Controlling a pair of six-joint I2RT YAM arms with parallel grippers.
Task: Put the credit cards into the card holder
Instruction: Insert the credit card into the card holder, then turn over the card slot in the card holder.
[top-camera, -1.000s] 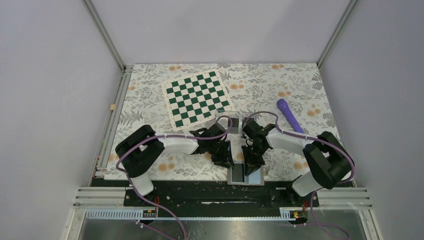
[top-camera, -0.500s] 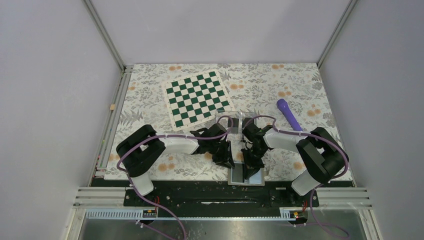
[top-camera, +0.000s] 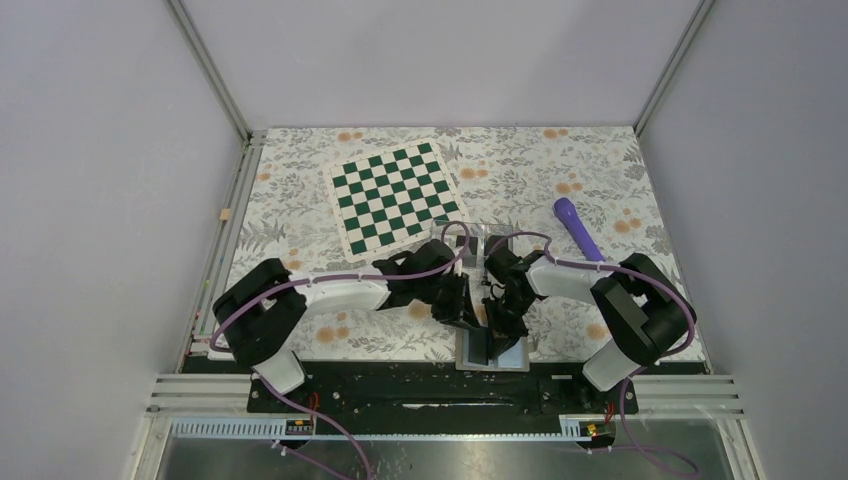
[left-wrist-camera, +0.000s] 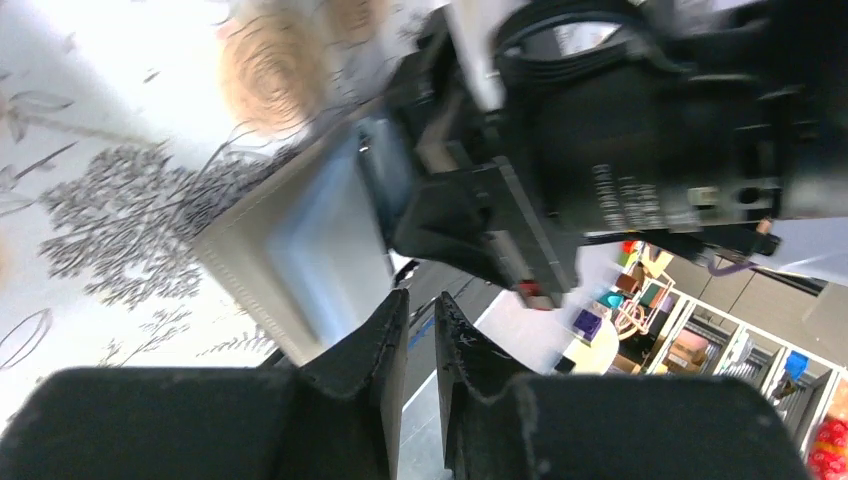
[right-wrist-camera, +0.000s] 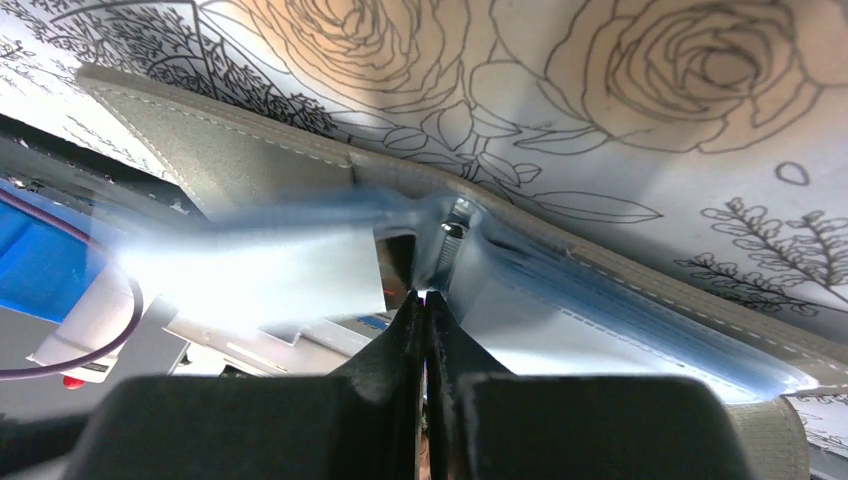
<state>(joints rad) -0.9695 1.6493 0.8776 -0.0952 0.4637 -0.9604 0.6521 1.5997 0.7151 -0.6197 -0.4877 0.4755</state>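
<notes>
Two arms lean over the wallet (right-wrist-camera: 250, 160): right end effector (right-wrist-camera: 424, 300) pinched shut, tips at its blue pocket, any card there indiscernible; left end effector (left-wrist-camera: 422, 300) just beside, barely ajar, empty. Card holder (top-camera: 472, 238) stands just beyond both.

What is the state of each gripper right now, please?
Left gripper: narrowly open, holding nothing.
Right gripper: shut at the fold of the wallet; whether it pinches anything cannot be told.
</notes>
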